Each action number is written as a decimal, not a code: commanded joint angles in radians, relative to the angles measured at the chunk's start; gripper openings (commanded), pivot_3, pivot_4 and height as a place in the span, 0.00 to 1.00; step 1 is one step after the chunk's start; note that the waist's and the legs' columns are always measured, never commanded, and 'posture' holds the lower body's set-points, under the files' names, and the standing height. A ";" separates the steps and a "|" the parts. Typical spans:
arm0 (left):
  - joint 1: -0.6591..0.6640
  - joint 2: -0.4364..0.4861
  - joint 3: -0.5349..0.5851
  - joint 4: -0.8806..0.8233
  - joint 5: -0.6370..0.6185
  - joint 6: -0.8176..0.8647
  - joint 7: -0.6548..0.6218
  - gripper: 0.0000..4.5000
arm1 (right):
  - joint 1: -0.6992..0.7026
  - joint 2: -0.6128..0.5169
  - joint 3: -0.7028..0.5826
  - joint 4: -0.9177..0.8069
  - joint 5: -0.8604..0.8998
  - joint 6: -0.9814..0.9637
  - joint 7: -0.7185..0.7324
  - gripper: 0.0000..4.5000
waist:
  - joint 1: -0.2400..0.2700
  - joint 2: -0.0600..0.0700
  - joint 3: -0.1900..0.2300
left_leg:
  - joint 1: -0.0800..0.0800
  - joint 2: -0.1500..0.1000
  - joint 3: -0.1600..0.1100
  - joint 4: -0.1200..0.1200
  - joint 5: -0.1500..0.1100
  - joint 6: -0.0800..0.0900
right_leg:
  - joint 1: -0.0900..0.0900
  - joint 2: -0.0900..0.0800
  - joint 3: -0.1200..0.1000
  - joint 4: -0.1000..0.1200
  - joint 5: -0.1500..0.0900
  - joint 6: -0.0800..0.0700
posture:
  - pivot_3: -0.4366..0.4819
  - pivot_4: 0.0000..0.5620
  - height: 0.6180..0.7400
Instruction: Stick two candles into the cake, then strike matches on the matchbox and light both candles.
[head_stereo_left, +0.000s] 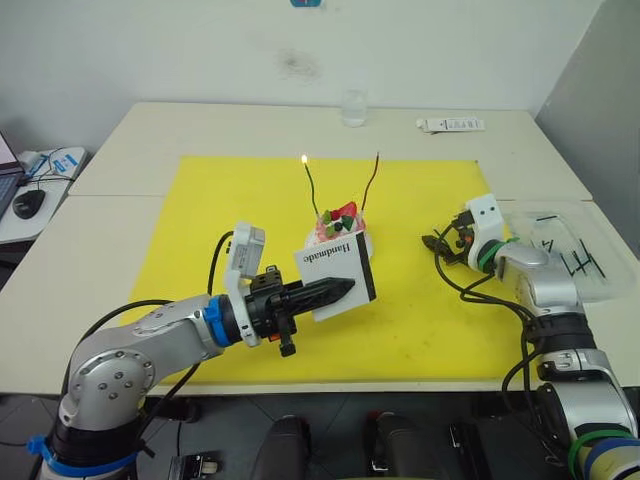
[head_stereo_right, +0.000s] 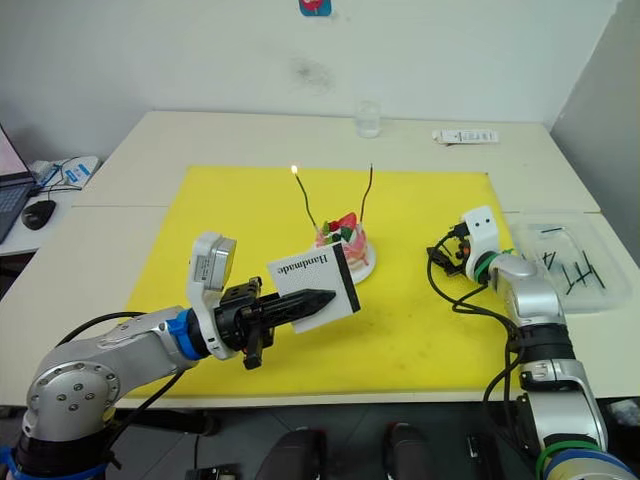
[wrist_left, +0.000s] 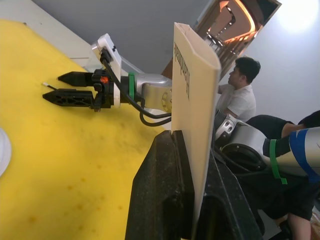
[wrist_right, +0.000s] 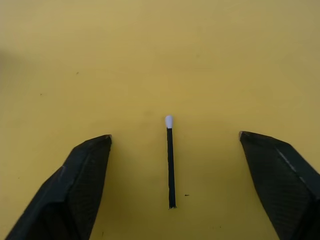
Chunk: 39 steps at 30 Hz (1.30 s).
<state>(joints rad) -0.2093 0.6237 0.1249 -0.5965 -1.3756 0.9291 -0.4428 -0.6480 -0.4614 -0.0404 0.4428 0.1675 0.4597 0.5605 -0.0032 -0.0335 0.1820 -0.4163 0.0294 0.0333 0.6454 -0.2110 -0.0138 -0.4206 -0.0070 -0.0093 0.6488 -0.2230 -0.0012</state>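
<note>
- On the yellow mat (head_stereo_left: 200, 230), the right tool (wrist_right: 172, 165) is wide open around a short dark match (wrist_right: 170, 165).
- Left tool (head_stereo_left: 325, 292) holds the flat white matchbox (head_stereo_left: 335, 268).
- Next: pinch that match, strike it.

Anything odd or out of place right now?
One match lies loose on the yellow mat, between the open right gripper fingers, not in the tray. Only the green candle is lit; the red candle isn't.

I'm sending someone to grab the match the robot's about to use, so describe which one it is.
On the yellow mat, look between the open fingers of the right hand. There lies one black match with a white tip, alone, unlike those in the clear tray.
</note>
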 joint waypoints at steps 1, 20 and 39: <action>0.008 0.005 0.017 -0.040 -0.020 -0.027 0.004 0.00 | -0.006 0.001 -0.039 -0.005 0.010 -0.030 -0.019 0.64 | 0.000 0.000 0.000 | 0.000 0.000 0.000 0.000 0.000 0.000 | 0.000 0.000 0.000 0.000 0.000 0.000 | 0.48 0.27 1.00; -0.001 0.019 0.007 -0.013 0.013 -0.035 -0.036 0.00 | 0.050 0.058 -0.047 -0.013 0.013 -0.058 -0.056 0.57 | -0.001 0.000 0.000 | 0.001 0.000 0.000 0.000 0.000 0.000 | 0.000 0.000 0.000 0.000 0.000 0.000 | 0.48 0.27 1.00; -0.039 0.005 -0.019 -0.010 0.025 -0.032 -0.017 0.00 | 0.048 0.110 -0.036 0.037 -0.001 -0.121 -0.075 0.01 | -0.003 0.000 -0.001 | 0.001 0.000 0.000 0.000 0.000 0.000 | 0.001 0.001 0.000 0.001 0.000 0.000 | 0.48 0.27 1.00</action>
<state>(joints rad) -0.2373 0.6319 0.1056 -0.5918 -1.3459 0.9109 -0.4615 -0.6018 -0.3574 -0.0857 0.4622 0.1733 0.3376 0.4832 -0.0061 -0.0330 0.1811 -0.4149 0.0298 0.0329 0.6454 -0.2110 -0.0138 -0.4198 -0.0063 -0.0094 0.6496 -0.2229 -0.0014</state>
